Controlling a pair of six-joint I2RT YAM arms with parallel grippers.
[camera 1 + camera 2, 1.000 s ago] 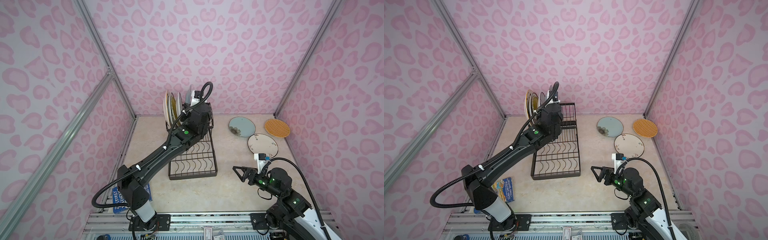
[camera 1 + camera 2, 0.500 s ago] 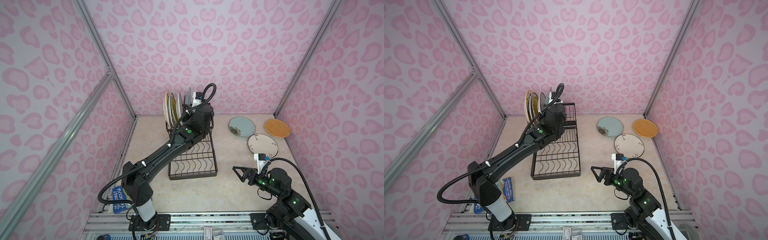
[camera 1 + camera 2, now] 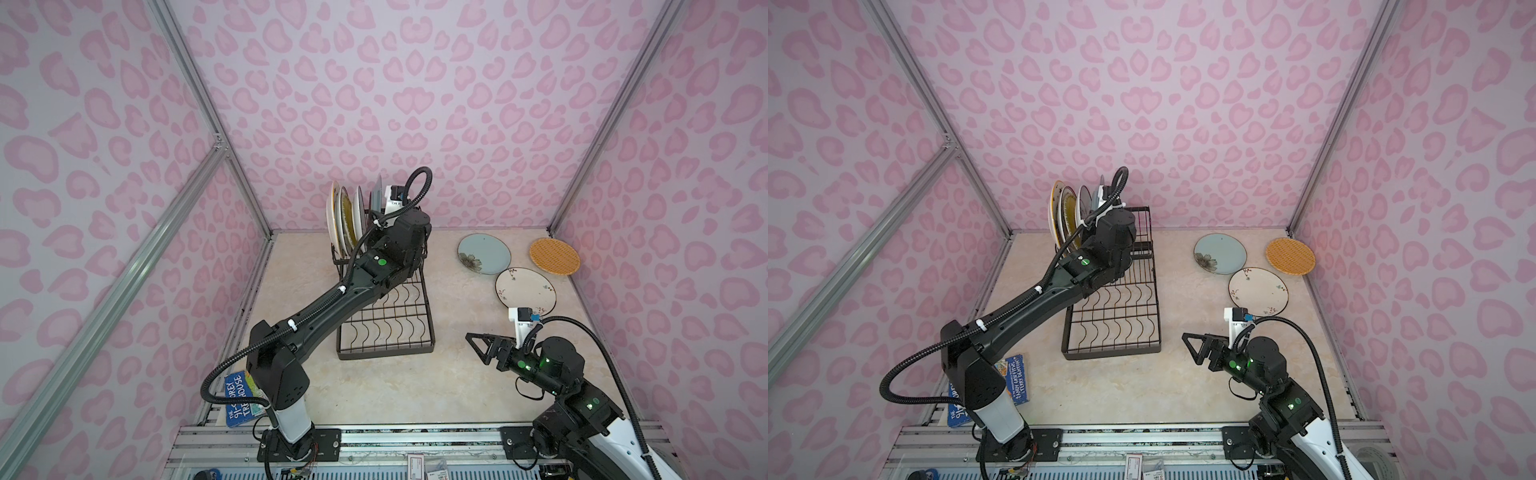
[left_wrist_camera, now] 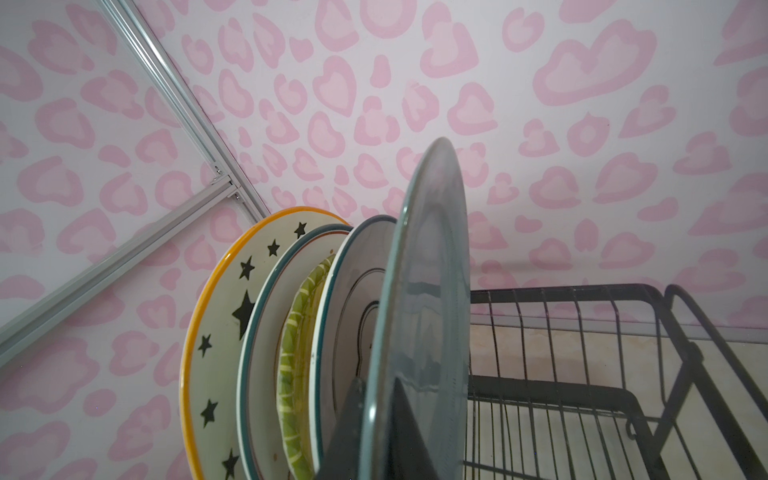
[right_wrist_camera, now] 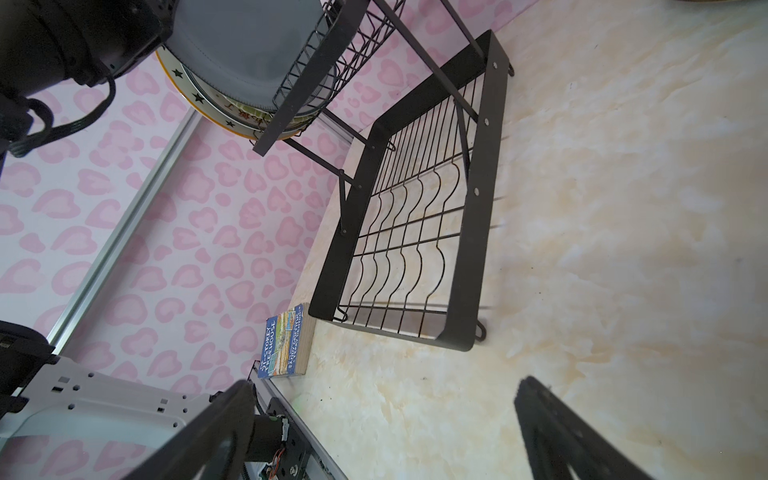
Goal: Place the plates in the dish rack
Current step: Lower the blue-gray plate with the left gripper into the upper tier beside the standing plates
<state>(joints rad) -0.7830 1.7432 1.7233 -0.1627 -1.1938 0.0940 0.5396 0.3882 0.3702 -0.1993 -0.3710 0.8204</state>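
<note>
Left wrist view only: is showing the left gripper pinching the lower rim of the grey-blue plate, with one dark finger pressing on each face. In both top views the arm's own wrist is hiding this grip.
Top views only: are showing three plates lying flat on the table, well apart from the left gripper. These are the pale blue flowered plate, the orange woven plate and the white sprigged plate, the last lying nearest the right gripper.
Right wrist view only: is showing the grey-blue plate's lower edge reaching into the raised basket of the dish rack, and a blue book lying near the rack's corner, beyond one fingertip.
Left gripper: is closing almost fully, with only the thin plate rim between its jaws.
Right gripper: is hanging over bare table with its jaws spread wide, gripping nothing, with the rack ahead of its fingertips.
Grey-blue plate, place: is rising straight out from the left gripper, at the basket end of the rack.
Grey-blue plate, heading: is standing on edge, its faces turned along the row and its diameter running upward, leaning slightly.
Neighbours: the star plate, the green woven plate and two teal-rimmed plates are standing on edge just beside one finger.
</note>
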